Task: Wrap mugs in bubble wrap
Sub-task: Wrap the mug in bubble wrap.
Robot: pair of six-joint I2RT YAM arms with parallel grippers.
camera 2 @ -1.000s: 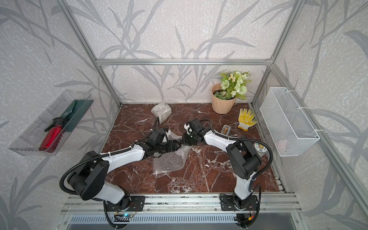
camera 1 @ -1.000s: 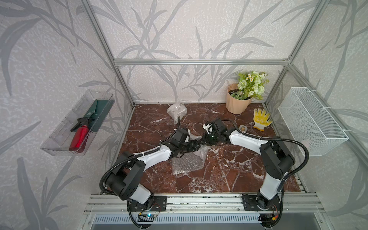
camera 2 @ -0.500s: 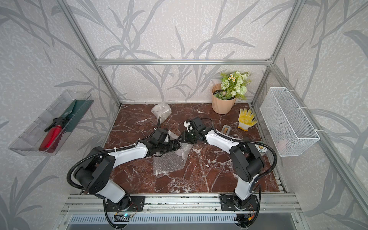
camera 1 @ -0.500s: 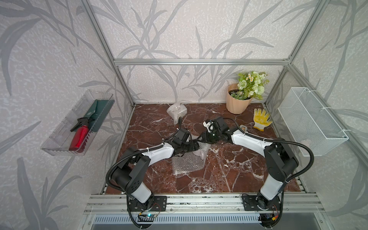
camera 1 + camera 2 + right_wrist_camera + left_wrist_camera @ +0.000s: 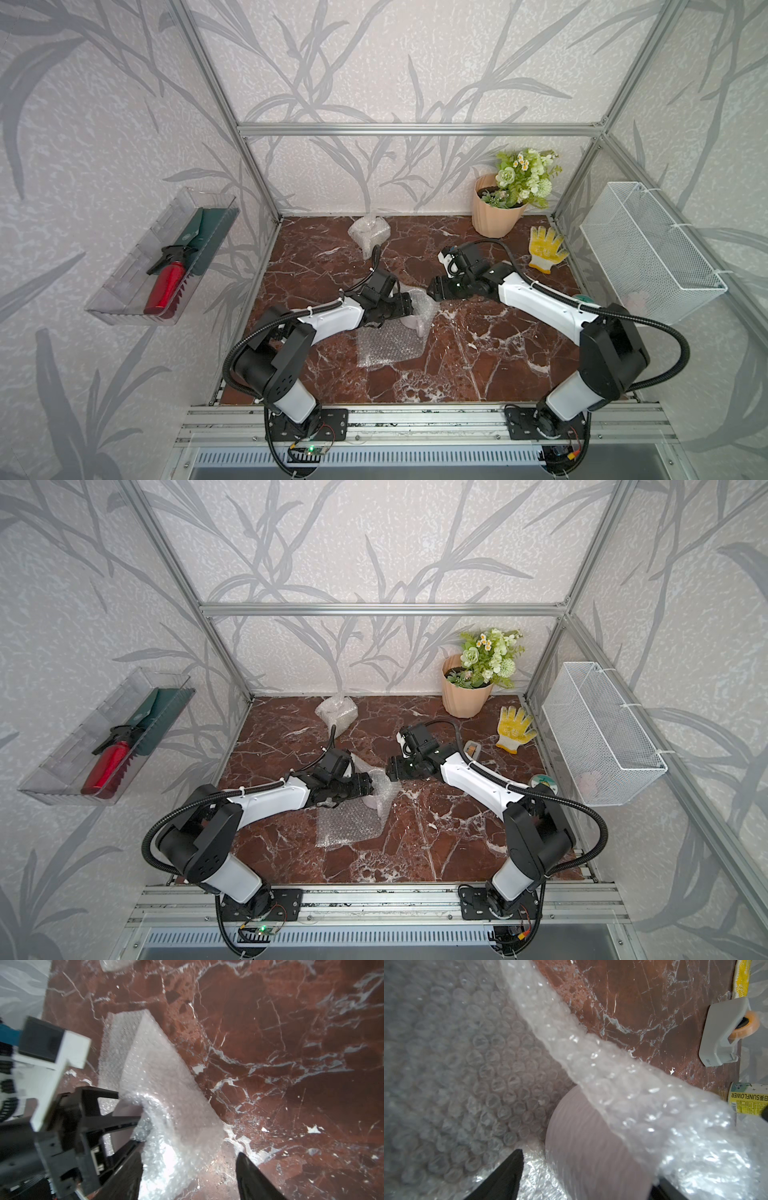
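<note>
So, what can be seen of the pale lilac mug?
The lilac mug looks ceramic, pale and matte, with a rounded wall. It rests on the bubble wrap, and a folded flap of that sheet drapes over part of it. It sits between the spread fingers of the left claw; a gap shows beside one finger.

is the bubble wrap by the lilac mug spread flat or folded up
Partly folded: one flap of the bubble wrap curls up over the lilac mug, while the rest lies spread flat on the table.

Legible only in the left wrist view: "SUNFLOWER" on a small yellow-and-white labelled tin (image 5: 746, 1101), beside perhaps two Chinese characters; finer print too blurred.
</note>
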